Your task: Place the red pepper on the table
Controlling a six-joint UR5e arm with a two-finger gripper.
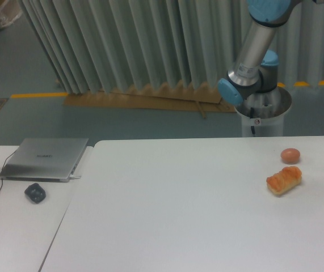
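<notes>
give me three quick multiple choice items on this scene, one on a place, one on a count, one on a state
1. Where does the bread roll lie?
A. right part of the table
B. on the laptop
C. on the floor

2. How many food items rest on the table?
A. none
B. two
C. four

3. How is the laptop?
A. open
B. closed
C. on its edge

Answers: 1 A, the roll sits near the right edge. 2 B, only the roll and the egg-like ball. 3 B, its lid lies flat.
</notes>
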